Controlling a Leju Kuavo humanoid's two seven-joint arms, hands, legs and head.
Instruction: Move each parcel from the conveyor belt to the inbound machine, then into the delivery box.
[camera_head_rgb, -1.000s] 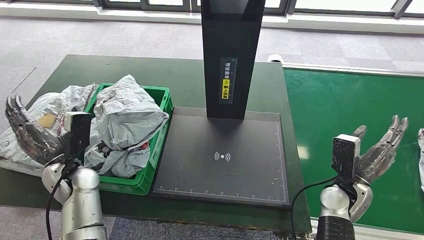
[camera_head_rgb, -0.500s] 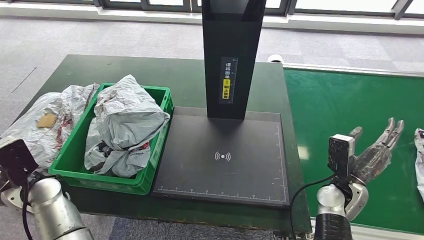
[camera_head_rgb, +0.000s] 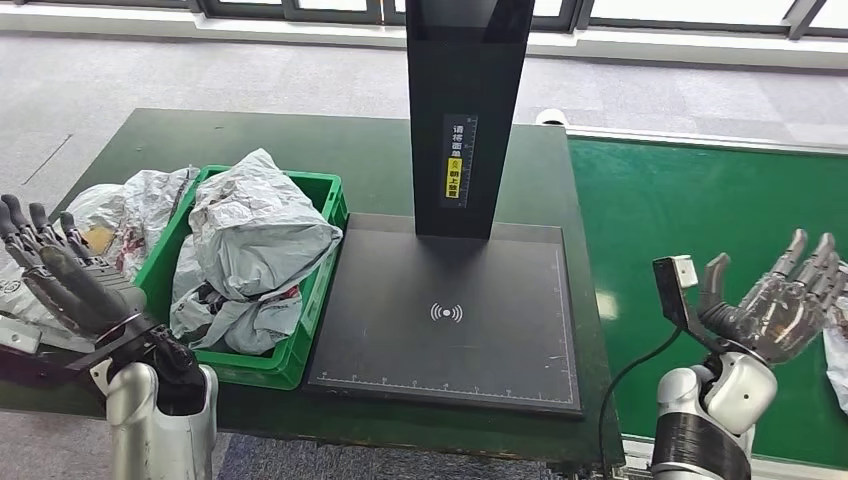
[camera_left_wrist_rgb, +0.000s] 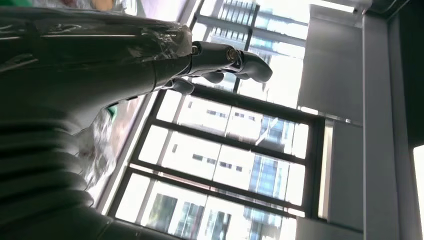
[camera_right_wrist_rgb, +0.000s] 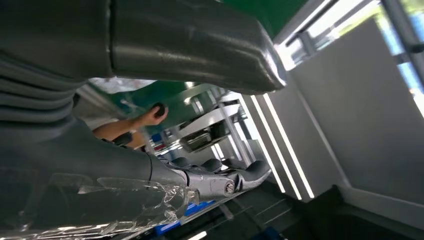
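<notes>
A grey parcel (camera_head_rgb: 836, 352) lies on the green conveyor belt (camera_head_rgb: 700, 200) at the far right edge, partly hidden. My right hand (camera_head_rgb: 782, 306) hovers just left of it, palm down, fingers apart and holding nothing. The inbound machine's black plate (camera_head_rgb: 445, 315) and its column (camera_head_rgb: 465, 110) stand mid-table with nothing on the plate. The green delivery box (camera_head_rgb: 325, 195) holds crumpled grey parcels (camera_head_rgb: 260, 230). My left hand (camera_head_rgb: 70, 285) is raised in front of the box's left side, fingers spread and holding nothing. Its straight fingers (camera_left_wrist_rgb: 220, 52) show in the left wrist view.
More grey parcels (camera_head_rgb: 125, 200) lie on the dark green table (camera_head_rgb: 250, 135) left of the box. In the right wrist view a person's hand (camera_right_wrist_rgb: 152, 115) holds a small dark thing in the distance. Grey carpet and windows lie beyond the table.
My left hand went out of sight and has come back with the fingers spread. My right hand has turned and shifted right toward the parcel at the belt's edge.
</notes>
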